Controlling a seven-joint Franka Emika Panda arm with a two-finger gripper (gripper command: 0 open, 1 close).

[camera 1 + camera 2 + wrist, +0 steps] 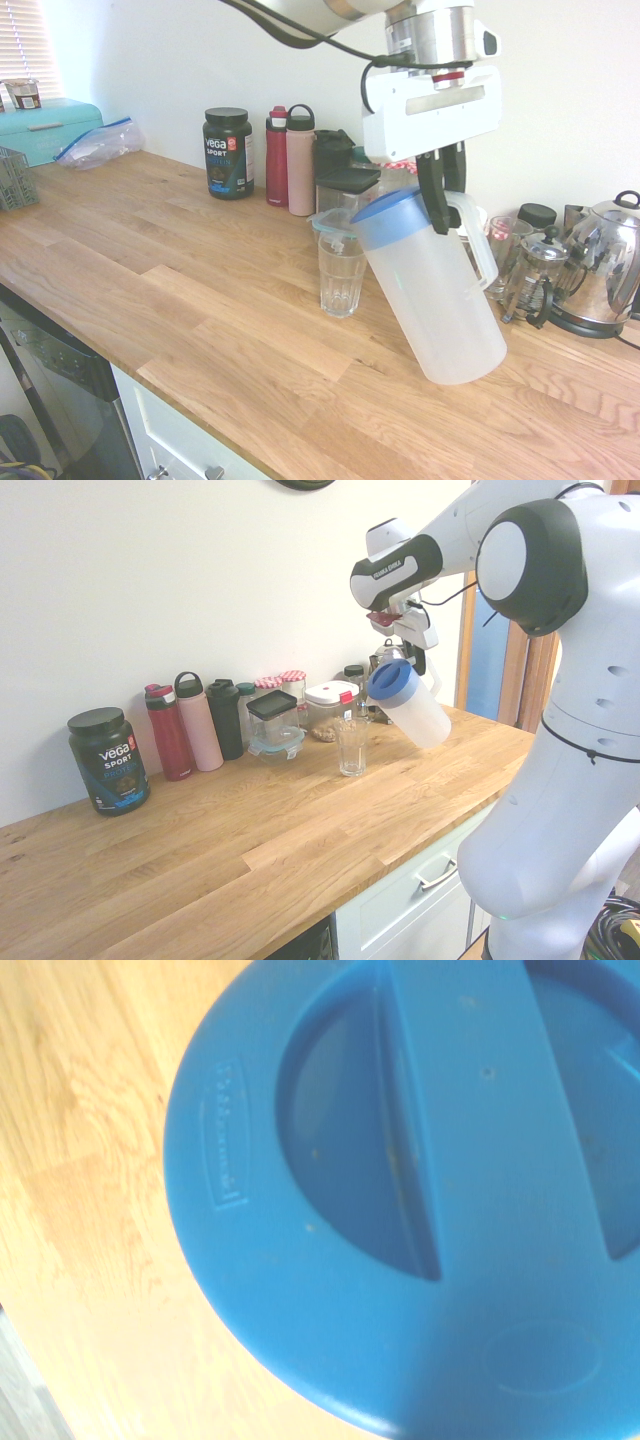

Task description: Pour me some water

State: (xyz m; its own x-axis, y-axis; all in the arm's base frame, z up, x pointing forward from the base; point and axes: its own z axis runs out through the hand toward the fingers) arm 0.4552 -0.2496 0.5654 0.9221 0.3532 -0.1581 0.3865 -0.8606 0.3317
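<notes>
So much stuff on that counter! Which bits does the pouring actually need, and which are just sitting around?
Needed:
- jug with blue lid, held tilted by the claw
- drinking glass

Just sitting around:
- steel kettle
- French press
- Vega tub
- red bottle
- pink bottle

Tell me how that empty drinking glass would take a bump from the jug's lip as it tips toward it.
The glass looks tall, narrow and empty, so it is probably light and could slide or tip on the smooth wooden counter. It appears to be thin clear glass, so likely fragile. The tilted jug in the gripper looks far bulkier and would probably win any contact.
</notes>
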